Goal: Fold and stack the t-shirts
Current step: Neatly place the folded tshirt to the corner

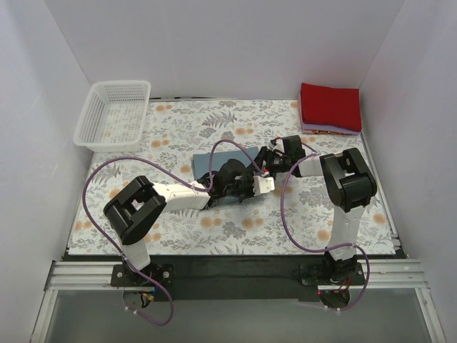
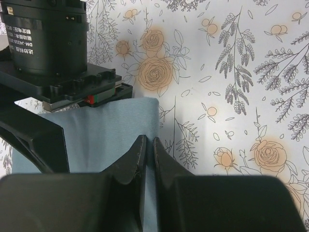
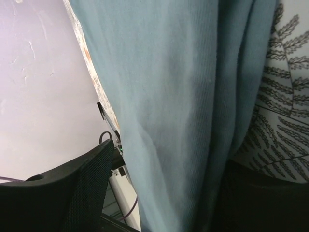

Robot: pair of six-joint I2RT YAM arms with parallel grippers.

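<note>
My left end effector (image 2: 146, 145) pinches the slate-blue shirt (image 1: 211, 163) at the middle of the table (image 1: 178, 232); my right end effector (image 1: 270, 163), just beside, stands wide astride the same cloth; the shirt's length runs leftward from both.

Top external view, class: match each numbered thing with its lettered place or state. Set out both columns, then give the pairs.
1 red t-shirt
2 basket
3 blue t-shirt
4 left claw

A far left corner
B shut, pinching fabric
C centre of the view
D far right corner, folded

Pairs: 1-D, 2-A, 3-C, 4-B
</note>
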